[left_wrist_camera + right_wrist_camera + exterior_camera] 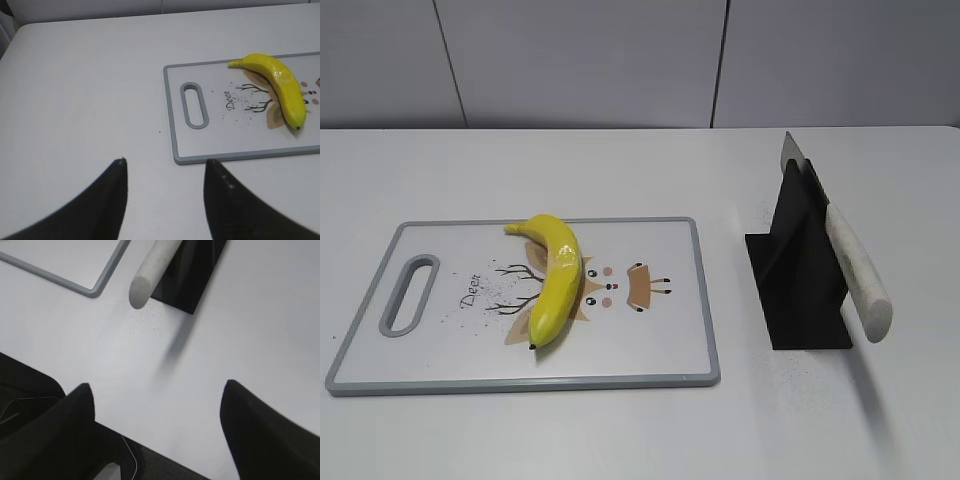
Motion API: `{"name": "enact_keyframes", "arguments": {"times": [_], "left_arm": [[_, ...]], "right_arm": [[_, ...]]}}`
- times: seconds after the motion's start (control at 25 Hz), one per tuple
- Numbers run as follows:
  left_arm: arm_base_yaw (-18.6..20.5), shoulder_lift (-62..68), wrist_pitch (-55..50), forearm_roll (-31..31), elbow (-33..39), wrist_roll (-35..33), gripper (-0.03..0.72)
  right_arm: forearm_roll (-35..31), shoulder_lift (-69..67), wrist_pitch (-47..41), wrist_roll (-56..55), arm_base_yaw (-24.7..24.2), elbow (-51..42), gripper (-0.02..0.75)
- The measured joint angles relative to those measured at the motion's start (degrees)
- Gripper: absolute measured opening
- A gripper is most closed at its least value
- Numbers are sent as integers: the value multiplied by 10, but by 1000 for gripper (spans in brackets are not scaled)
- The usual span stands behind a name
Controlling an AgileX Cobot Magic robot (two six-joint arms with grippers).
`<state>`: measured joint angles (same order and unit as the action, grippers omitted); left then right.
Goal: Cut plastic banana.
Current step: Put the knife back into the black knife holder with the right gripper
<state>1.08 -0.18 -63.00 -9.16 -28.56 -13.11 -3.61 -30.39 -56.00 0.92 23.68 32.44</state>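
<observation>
The plastic banana (pixel 557 276) is glossy yellow and curved, with a dark tip towards the front. It lies on a white cutting board (pixel 420 360) with a grey rim and a deer drawing. It also shows in the left wrist view (pixel 283 85). A knife (pixel 850 262) with a pale speckled handle rests in a black stand (pixel 798 290) to the right of the board; its handle end shows in the right wrist view (pixel 149 275). My left gripper (pixel 165 162) is open and empty over bare table, left of the board. My right gripper (pixel 157 387) is open and empty, in front of the knife stand.
The board has a slot handle (pixel 410 293) at its left end. The white table's front edge (pixel 165 460) lies just below my right gripper. A grey panelled wall (pixel 620 60) stands behind the table. Neither arm shows in the exterior view.
</observation>
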Motion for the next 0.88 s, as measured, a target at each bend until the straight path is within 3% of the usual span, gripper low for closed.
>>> {"name": "enact_keyframes", "arguments": {"times": [0.68,0.88], "left_arm": [[0,0,0,0,0,0,474],[0,0,0,-1,0,0,473]], "right_arm": [[0,286,-32,1,2,-34,574],[-2,307,-35,0,-24,-35,574]]}}
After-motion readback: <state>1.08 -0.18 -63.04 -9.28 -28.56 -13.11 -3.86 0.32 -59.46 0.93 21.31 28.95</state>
